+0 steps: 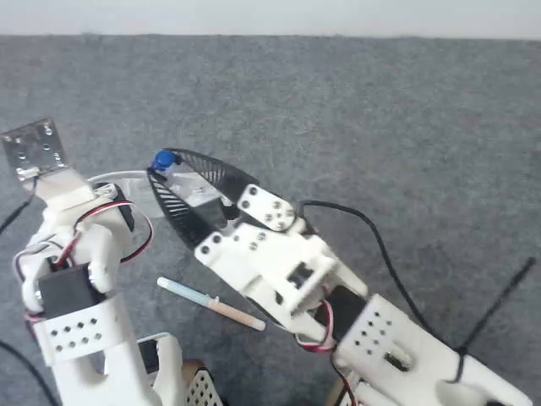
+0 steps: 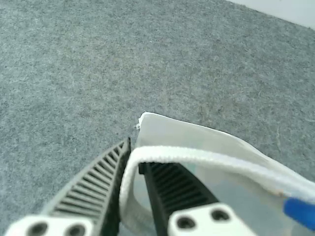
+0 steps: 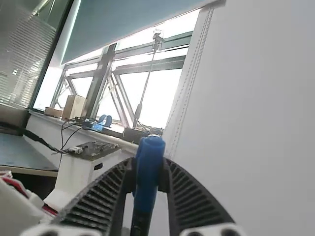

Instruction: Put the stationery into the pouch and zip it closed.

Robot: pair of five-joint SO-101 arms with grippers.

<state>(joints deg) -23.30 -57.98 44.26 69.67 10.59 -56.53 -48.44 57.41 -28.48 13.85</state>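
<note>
My left gripper [image 2: 135, 147] is shut on the white rim of the pale pouch [image 2: 211, 147], holding it above the grey carpet. In the high view the pouch [image 1: 127, 178] shows as a pale strip between the two arms. My right gripper [image 1: 161, 169] is shut on a blue pen [image 1: 162, 159], which sits right at the pouch; its blue end [image 2: 300, 211] shows beside the rim. In the right wrist view the blue pen [image 3: 147, 172] stands upright between the black fingers of the right gripper [image 3: 149, 162]. A light-blue and tan pen [image 1: 211, 303] lies flat on the carpet between the arms.
Grey carpet [image 1: 380, 127] covers the whole table, open toward the far side and right. A metal plate [image 1: 34, 148] sticks up at the left arm's far end. A black cable [image 1: 380, 245] trails from the right arm, and part of it sticks out at the right.
</note>
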